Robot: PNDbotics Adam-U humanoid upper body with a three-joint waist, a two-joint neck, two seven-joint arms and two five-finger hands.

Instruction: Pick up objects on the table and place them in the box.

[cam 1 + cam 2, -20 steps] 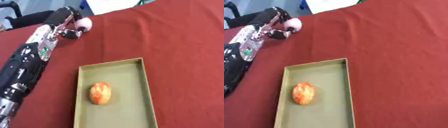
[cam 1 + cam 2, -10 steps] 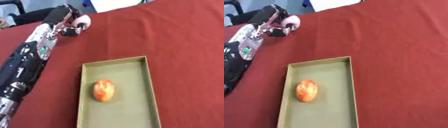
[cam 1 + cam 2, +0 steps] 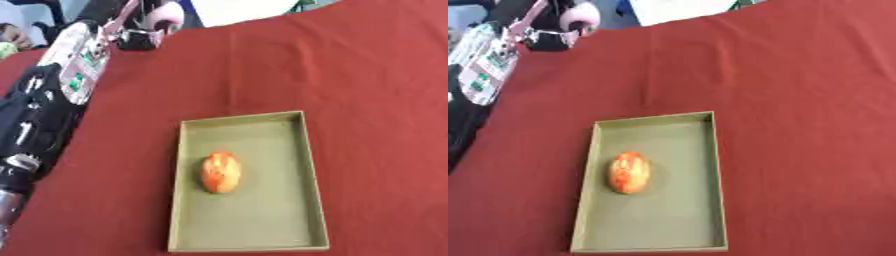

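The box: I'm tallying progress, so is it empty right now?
No, the box already holds one orange-red rounded object lying on its floor.

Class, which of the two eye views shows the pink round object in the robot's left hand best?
The left eye view: the pink round object sits further inside the picture, held in the left hand. The right eye view shows it too, but closer to the left edge.

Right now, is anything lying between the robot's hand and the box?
No. Between the left hand, holding a pink ball, and the box lies only bare red cloth, per the left eye view.
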